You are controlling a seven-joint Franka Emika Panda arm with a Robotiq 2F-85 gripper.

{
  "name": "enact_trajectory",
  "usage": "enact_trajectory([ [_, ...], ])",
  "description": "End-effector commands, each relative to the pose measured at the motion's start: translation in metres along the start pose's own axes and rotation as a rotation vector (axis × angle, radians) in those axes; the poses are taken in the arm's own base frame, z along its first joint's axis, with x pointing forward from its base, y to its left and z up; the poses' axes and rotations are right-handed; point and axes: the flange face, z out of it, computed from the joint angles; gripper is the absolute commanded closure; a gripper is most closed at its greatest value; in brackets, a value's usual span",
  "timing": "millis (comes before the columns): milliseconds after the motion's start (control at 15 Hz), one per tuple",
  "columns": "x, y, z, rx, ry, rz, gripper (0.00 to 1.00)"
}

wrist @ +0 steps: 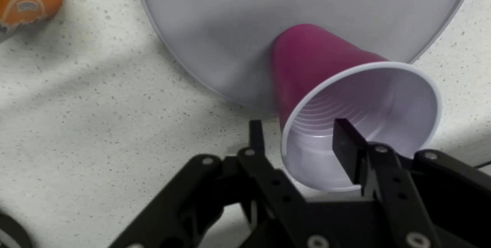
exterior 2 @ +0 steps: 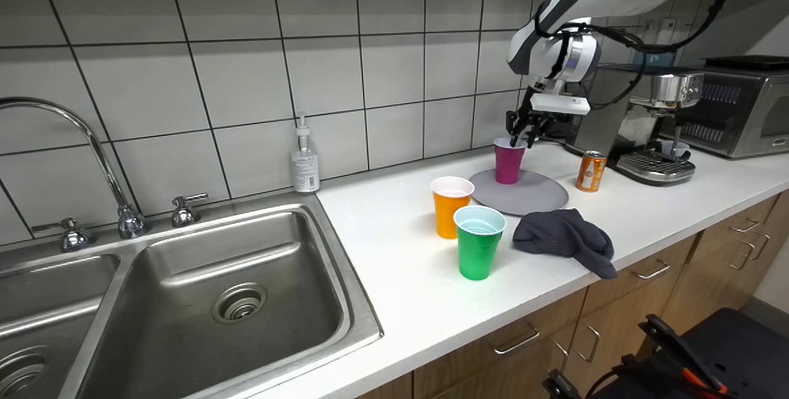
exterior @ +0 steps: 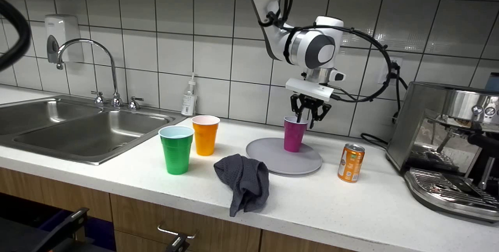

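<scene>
Robotiq gripper point(wrist: 300, 127) points down astride the wall of a magenta plastic cup point(exterior: 295, 137), its jaws roughly half spread. One finger hangs inside the mouth and one outside; in the wrist view a gap shows on each side of the rim, so it appears to have hold of nothing. The cup stands upright on a round gray plate point(exterior: 265, 154), a little behind its centre. An orange drink can point(exterior: 351, 164) is near the plate, and a dark gray waffle cloth point(exterior: 247, 182) lies close by its front edge, touching or not I cannot tell.

Whether this pose is for pinching the rim or leaving it is unclear. Either way, the rim seems nearer the outer finger, so centring the wall between the fingers is safer than any sideways drift. For a pinch, close slowly and evenly: thin plastic probably buckles, and a light cup may tip if one finger meets it first. For leaving, raise the inner finger straight up past the lip before travelling, since it could hook the rim and drag the cup. With the tiled wall point(exterior: 212, 57) near behind, back off upward.
</scene>
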Motion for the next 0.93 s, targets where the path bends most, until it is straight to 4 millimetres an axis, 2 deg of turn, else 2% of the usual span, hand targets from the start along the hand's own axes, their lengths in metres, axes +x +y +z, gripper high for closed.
enact_trajectory([
  [0,0.007,0.000,-0.010,0.008,0.001,0.001,0.17],
  [133,0.007,-0.001,-0.013,0.008,0.008,0.001,0.02],
  [200,0.006,-0.001,-0.015,0.009,0.011,0.000,0.00],
  [867,-0.004,-0.015,-0.032,0.000,0.033,-0.020,0.00],
])
